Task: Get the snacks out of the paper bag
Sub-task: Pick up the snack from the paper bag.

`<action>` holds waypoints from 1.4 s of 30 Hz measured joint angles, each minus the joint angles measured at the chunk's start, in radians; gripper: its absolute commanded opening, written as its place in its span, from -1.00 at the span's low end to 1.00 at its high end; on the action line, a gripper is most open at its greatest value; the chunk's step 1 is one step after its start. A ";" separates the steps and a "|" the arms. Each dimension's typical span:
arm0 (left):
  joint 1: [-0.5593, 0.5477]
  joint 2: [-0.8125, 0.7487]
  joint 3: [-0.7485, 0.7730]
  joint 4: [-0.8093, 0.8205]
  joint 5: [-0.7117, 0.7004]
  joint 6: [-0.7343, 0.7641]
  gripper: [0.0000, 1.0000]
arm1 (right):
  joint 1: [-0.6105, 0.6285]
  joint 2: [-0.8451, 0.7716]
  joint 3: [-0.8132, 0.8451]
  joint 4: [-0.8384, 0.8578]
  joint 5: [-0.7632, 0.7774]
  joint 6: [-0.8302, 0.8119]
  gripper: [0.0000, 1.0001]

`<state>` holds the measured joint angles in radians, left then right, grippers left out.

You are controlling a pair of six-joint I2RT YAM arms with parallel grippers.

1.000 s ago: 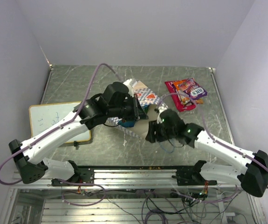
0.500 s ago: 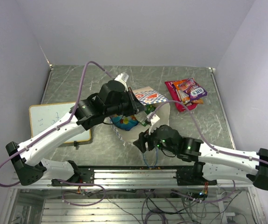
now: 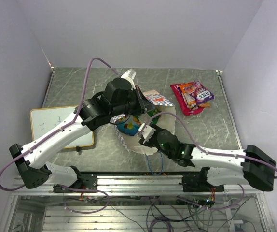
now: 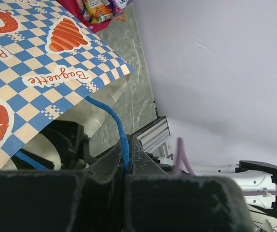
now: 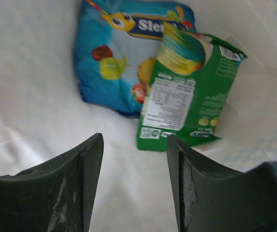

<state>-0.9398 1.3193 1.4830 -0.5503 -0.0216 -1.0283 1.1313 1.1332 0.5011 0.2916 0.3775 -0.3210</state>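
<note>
The paper bag lies mid-table with its mouth held open; its blue-and-white checked side shows in the left wrist view. My left gripper is shut on the bag's blue cord handle and holds it up. My right gripper is open inside the bag, just short of a green packet and a blue packet lying on the cream paper. The blue packet also shows in the top view. Magenta and orange packets lie outside at the back right.
A white writing board lies at the left of the table. The metal rail runs along the near edge. Purple-grey walls stand close at the left, right and back.
My right arm has swung left and reached into the bag's mouth. My left gripper has lifted the handle higher, opening the bag wider.
</note>
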 measured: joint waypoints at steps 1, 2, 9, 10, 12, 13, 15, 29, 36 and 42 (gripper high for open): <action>0.000 0.003 0.005 -0.001 0.000 0.003 -0.86 | -0.017 0.036 0.000 0.024 0.010 -0.020 0.09; 0.000 0.005 0.009 -0.002 0.001 0.005 -0.86 | -0.033 0.069 0.000 0.048 0.021 -0.037 0.09; 0.000 0.009 0.030 -0.007 0.015 0.014 -0.86 | -0.121 0.255 0.048 0.156 0.035 -0.070 0.23; 0.000 0.009 0.030 -0.008 0.019 0.014 -0.86 | -0.128 0.277 0.056 0.171 0.035 -0.076 0.24; 0.000 0.009 0.030 -0.008 0.028 0.014 -0.86 | -0.138 0.312 0.069 0.196 0.035 -0.086 0.26; 0.000 0.009 0.030 -0.008 0.030 0.014 -0.86 | -0.143 0.329 0.074 0.206 0.035 -0.091 0.26; 0.000 0.009 0.030 -0.007 0.034 0.013 -0.86 | -0.158 0.359 0.084 0.227 0.036 -0.096 0.26; 0.002 0.000 0.031 -0.038 0.036 0.020 -0.86 | -0.195 0.569 0.216 0.294 0.051 -0.068 0.22; 0.002 -0.003 0.067 -0.101 0.036 0.047 -0.86 | -0.193 0.626 0.246 0.317 0.116 -0.093 -0.58; 0.013 -0.004 0.081 -0.134 0.043 0.061 -0.86 | -0.194 0.599 0.254 0.288 0.109 -0.102 -0.96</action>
<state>-0.9268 1.3155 1.5642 -0.6842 0.0216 -0.9676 0.9375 1.7325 0.7555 0.5793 0.4866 -0.4232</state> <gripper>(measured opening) 0.073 0.088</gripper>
